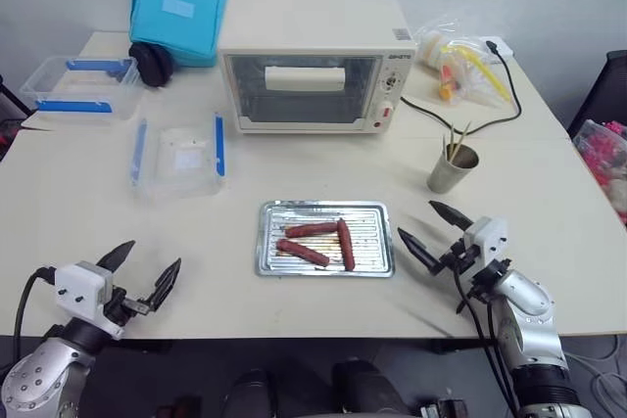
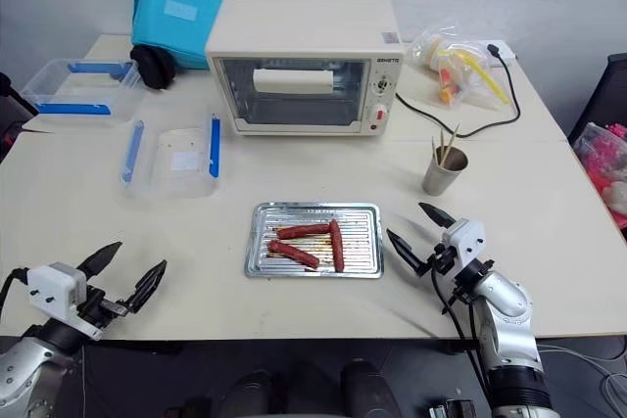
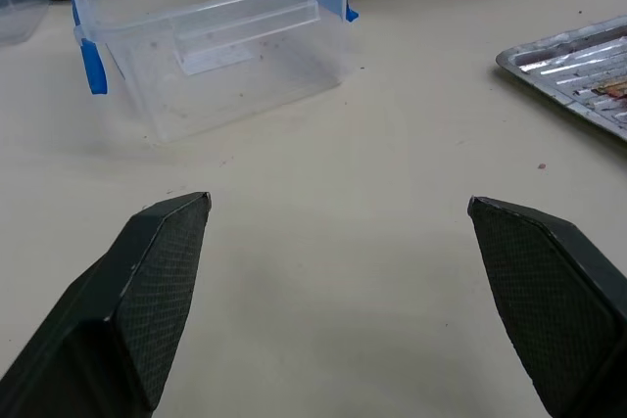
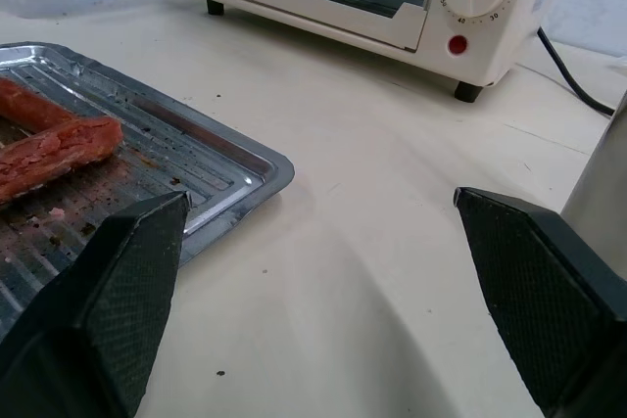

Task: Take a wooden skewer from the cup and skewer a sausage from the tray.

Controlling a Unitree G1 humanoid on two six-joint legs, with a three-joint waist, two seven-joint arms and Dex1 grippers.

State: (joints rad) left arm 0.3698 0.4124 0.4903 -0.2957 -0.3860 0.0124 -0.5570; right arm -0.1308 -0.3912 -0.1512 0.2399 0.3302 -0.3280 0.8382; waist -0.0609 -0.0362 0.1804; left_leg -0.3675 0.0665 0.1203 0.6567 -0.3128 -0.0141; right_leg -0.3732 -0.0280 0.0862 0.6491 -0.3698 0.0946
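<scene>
Claws both wide and empty, low over cream counter [image 1: 88, 193], skewers in cup.
Shallow shiny silver metal tray [image 1: 325, 238] at centre holds three reddish-brown cooked sausages [image 1: 312, 230]. Small grey-beige metal cup [image 1: 452, 168] at 2 o'clock from tray, thin pale wooden skewers [image 1: 457, 138] standing in it. Right claw [image 1: 429, 228] just beside tray at 3 o'clock; left claw [image 1: 145, 273] well apart at 8 o'clock. White toaster oven [image 1: 312, 66] at 12.

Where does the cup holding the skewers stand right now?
The cup stands on the table's right side, between the toaster oven and the right gripper, beyond the tray's right end.
</scene>
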